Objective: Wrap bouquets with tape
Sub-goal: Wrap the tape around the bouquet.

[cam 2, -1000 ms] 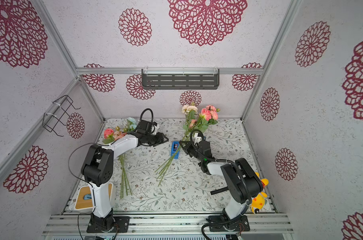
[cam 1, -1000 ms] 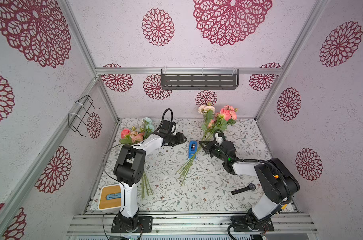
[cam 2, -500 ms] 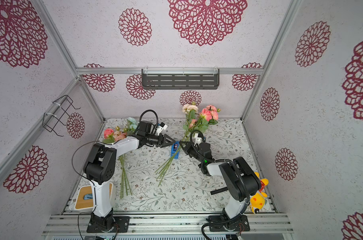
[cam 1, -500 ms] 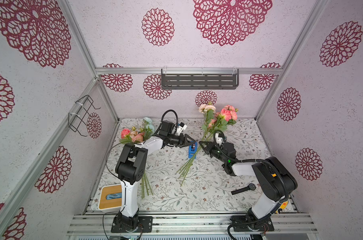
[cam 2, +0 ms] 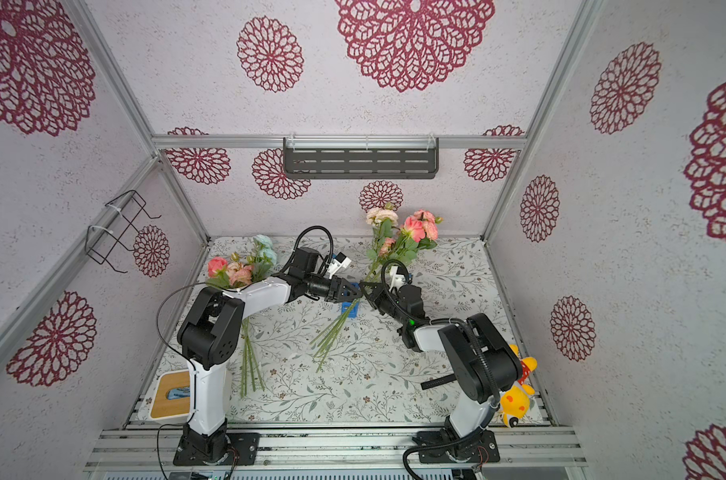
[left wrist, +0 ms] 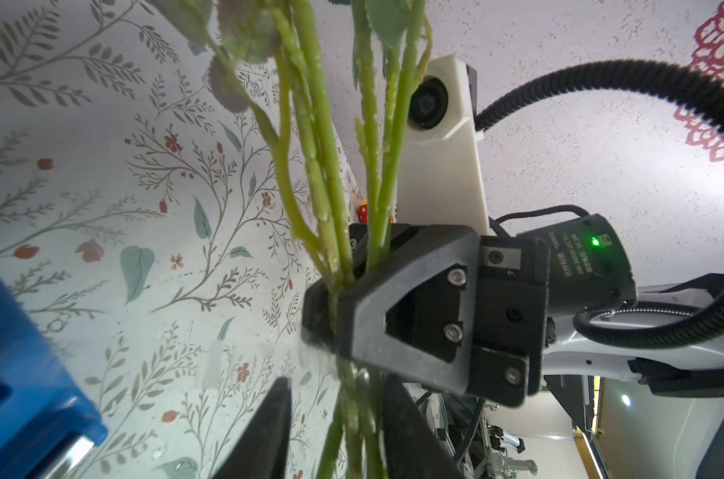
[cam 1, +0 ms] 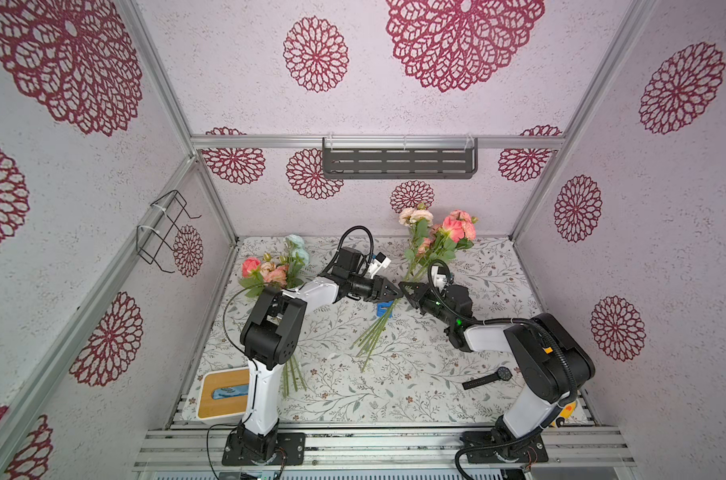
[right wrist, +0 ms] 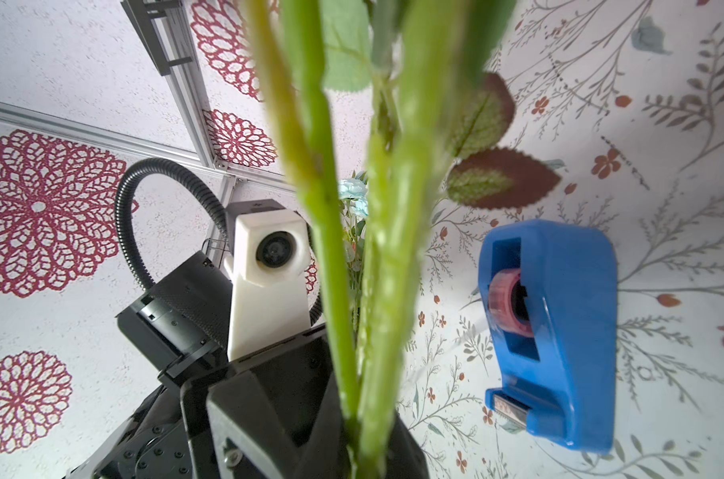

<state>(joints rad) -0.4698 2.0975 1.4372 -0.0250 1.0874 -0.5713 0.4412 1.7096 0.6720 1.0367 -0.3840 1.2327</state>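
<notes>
Now | right tool (left wrist: 335, 302): clamped on stems (left wrist: 372, 166) of pink-peach bouquet (cam 1: 444, 237), holding it raised, probably for binding | left tool (left wrist: 336, 398): jaws around same stems, pinch unclear | blue tape dispenser (right wrist: 550, 331): mid-table (cam 1: 477, 374), under stems

Motor housing (left wrist: 575, 257): small white print, turned sideways, too blurred to read.
Other readable text: none.

Left gripper (cam 1: 397, 293): moved from beside tape (cam 1: 382, 308) to bouquet stems (cam 1: 377, 329) | fingers (left wrist: 269, 423): narrowed, now straddling the stems
</notes>
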